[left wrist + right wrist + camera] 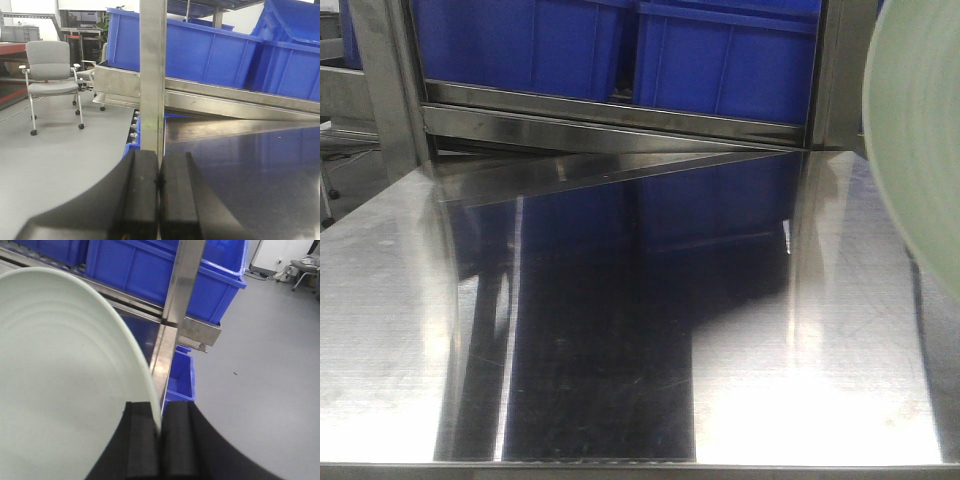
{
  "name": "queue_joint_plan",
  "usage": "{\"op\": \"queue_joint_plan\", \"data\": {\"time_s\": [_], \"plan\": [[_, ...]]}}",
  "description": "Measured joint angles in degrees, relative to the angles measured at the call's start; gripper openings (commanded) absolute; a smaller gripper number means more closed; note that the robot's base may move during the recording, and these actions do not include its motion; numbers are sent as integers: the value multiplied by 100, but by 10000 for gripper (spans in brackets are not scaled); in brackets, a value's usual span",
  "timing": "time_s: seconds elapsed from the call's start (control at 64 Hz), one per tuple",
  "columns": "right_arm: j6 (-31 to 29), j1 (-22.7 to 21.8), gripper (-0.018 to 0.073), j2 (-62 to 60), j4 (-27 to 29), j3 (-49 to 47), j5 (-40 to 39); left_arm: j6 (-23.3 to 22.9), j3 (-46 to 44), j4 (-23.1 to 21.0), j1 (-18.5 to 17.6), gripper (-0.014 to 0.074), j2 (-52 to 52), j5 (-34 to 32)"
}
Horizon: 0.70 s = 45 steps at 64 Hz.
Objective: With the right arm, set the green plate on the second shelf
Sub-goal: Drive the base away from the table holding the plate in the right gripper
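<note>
Fingers (141,445) of your right gripper (159,436): clamped on the rim of the green plate (60,380), which stands on edge in the air over the right side of the steel shelf (620,360). Fingers (142,200) of your left gripper (159,192): together, empty. Beyond: blue bins (720,60) (one level up). Step in hand, judged: carry. Next move calls for lowering the plate, still on edge.
</note>
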Motion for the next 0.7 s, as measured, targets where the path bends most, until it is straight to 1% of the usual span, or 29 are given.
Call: {"op": "queue_joint_plan", "data": {"time_s": [0.156,0.281,0.406,0.484,0.578,0.703], "plan": [[91,-570,54,0,-50,556,-833,0,0,0,0,130,0,0],[417,-1146,54,-81,-83,963,-1471,0,0,0,0,130,0,0],[799,-1611,54,-361,-94,1348,-1925,0,0,0,0,130,0,0],[977,-1807,54,-605,-94,1573,-2191,0,0,0,0,130,0,0],[1154,-1930,54,-709,-105,1840,-2509,0,0,0,0,130,0,0],[1241,-1942,54,-717,-115,2090,-2798,0,0,0,0,130,0,0]]}}
